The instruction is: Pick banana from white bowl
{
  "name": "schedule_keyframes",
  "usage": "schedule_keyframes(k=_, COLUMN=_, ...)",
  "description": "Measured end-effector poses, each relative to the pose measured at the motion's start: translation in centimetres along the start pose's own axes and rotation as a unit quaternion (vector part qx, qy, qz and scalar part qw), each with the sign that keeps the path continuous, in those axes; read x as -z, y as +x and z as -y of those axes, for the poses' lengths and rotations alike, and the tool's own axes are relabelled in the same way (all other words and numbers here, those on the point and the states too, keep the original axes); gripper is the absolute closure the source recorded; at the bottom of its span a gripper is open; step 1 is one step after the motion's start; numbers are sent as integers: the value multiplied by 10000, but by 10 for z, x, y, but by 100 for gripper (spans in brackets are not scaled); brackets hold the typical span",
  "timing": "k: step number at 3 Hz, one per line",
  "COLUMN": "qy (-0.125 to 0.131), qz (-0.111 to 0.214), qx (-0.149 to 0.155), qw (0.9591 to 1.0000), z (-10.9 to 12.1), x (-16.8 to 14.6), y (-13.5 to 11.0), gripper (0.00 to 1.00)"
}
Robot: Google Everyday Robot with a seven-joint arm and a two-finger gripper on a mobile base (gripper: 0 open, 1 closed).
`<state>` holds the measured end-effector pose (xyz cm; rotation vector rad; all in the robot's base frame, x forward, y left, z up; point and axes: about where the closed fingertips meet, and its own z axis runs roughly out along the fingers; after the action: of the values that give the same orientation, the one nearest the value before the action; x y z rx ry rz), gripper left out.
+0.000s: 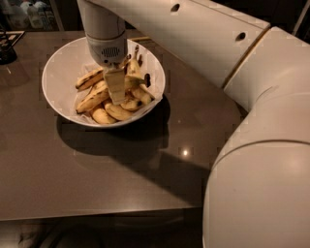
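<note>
The white bowl stands on the dark table at the back left and holds several bananas. My gripper reaches straight down into the middle of the bowl, among the fruit. A yellow, slightly greenish banana lies right against the gripper on its right side, with dark ends sticking up behind it. Two long brown-streaked bananas lie to the left of the gripper, and short pale ones lie at the front of the bowl. The gripper hides the fruit directly under it.
The brown table runs from the bowl to the front edge. My white arm fills the right side of the view. A dark object stands at the far left edge, and bottles stand behind the table.
</note>
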<state>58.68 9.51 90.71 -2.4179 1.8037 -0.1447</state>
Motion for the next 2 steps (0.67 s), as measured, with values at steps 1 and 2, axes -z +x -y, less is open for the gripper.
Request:
schedule_keyframes(k=1, qy=-111, qz=79, qx=-22, qw=9999, z=-4, x=-10, y=0, gripper=37)
schedule_keyframes(k=2, qy=-136, qz=143, qx=-79, qw=9998, z=-13, x=-16, y=5, gripper=55)
